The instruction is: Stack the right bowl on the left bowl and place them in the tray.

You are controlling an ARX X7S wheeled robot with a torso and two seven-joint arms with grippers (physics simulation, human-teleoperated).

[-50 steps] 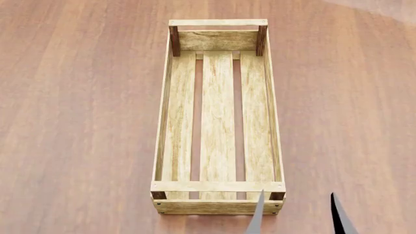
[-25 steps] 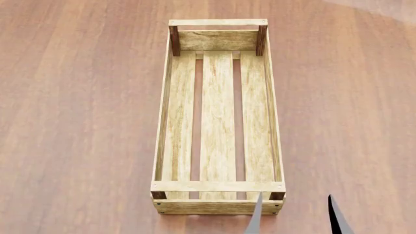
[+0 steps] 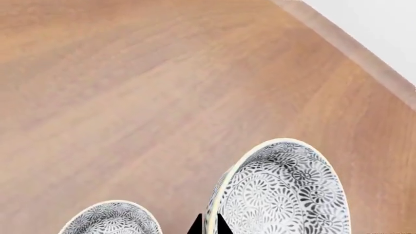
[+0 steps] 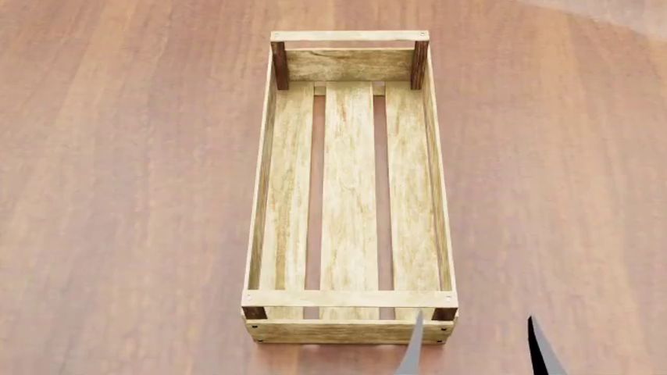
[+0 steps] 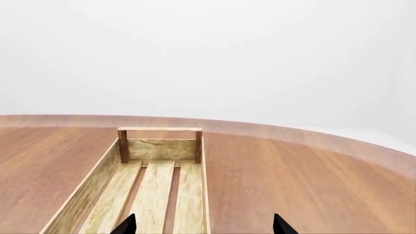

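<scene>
Where wood table (image 4: 125, 195) spans, tray (image 4: 351, 299) centered, white backdrop (image 5: 208, 53).

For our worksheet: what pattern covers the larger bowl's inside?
Dense grey-and-white floral medallions, cream rim; the bowl shows best in the left wrist view.

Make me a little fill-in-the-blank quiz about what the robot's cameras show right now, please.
1. The floor of the tray is made of ___ long slats.
2. The left wrist view shows ___ patterned bowls, one being the larger-looking bowl and the other the bowl at the picture's edge.
3. Inside the tray there are ___ bowls.
4. In the head view, the fingertips of the right gripper stand ___, holding nothing.

Missing words: three; two; no; apart
</scene>
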